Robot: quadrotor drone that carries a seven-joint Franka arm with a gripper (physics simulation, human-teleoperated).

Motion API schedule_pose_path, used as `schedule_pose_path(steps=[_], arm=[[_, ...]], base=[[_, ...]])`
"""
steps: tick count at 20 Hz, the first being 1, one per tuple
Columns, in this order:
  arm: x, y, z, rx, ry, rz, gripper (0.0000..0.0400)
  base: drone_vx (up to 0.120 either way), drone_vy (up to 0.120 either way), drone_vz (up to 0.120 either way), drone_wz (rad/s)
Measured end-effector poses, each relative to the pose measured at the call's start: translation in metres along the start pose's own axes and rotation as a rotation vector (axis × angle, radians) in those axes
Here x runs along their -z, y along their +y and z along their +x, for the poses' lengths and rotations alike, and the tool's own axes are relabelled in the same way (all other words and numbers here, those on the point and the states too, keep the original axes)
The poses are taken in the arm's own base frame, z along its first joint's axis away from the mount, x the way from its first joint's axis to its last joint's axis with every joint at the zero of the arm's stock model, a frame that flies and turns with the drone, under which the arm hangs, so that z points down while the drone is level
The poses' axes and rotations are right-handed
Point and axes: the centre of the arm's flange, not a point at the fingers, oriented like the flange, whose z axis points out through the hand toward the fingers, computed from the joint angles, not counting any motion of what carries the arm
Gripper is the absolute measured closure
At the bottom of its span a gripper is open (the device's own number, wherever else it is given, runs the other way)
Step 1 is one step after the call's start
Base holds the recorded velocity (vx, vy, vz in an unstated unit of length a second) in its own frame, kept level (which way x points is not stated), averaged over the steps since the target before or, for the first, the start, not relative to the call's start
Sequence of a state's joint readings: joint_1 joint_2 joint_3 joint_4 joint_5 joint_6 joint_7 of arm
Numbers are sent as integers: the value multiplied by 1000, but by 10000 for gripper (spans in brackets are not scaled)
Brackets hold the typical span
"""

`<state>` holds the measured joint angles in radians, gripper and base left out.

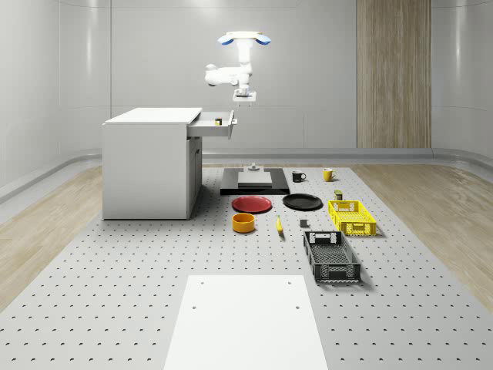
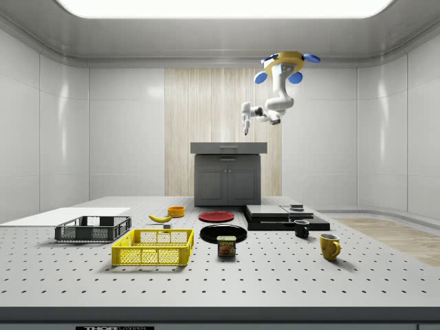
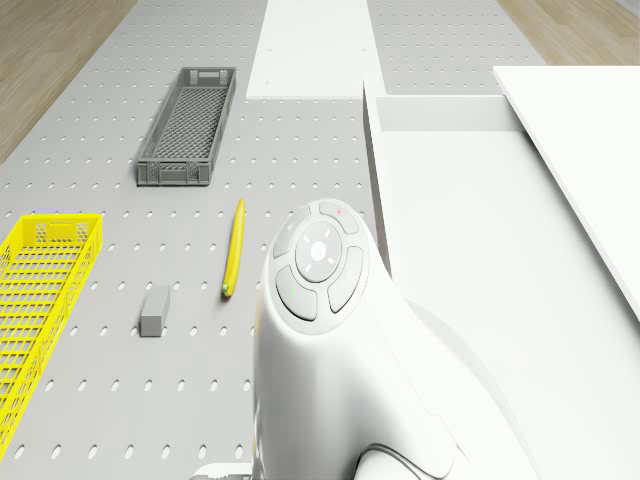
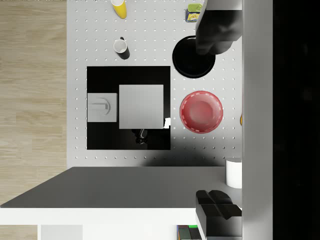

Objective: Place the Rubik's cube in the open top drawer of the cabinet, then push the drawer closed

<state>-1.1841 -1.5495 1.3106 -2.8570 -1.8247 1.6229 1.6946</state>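
The white cabinet [image 1: 150, 162] stands at the whole-scene view's left with its top drawer [image 1: 213, 126] pulled out. The Rubik's cube [image 1: 219, 119] lies inside that drawer near its front; the wrist view catches its coloured edge [image 4: 188, 232]. The drone [image 1: 245, 37] hovers high above the drawer's front end. Its arm hangs down, and the gripper [image 1: 245, 98] sits a little above and just past the drawer front, clear of the cube. In the wrist view the gripper [image 4: 216, 120] is open, its two dark fingers [image 4: 216, 207] wide apart with nothing between them.
On the table beyond the drawer lie a black base with a grey block [image 1: 254, 179], a red plate [image 1: 253, 203], a black plate [image 1: 302, 202], an orange bowl [image 1: 244, 222], a banana [image 3: 233, 248], two mugs, a yellow crate [image 1: 352, 217] and a grey crate [image 1: 331, 256].
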Motion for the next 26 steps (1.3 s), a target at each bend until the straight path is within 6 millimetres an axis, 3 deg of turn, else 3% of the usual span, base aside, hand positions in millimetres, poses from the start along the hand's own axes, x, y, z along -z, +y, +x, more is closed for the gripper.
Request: schedule_pose_path(steps=[18, 21, 26], arm=[[0, 0, 0, 0, 0, 0, 0], [-11, 0, -12, -26, 289, -297, 0], [-51, -28, -32, -95, 703, -755, 0]], base=[[0, 120, -120, 0], [0, 27, -27, 0], [0, 0, 0, 0]])
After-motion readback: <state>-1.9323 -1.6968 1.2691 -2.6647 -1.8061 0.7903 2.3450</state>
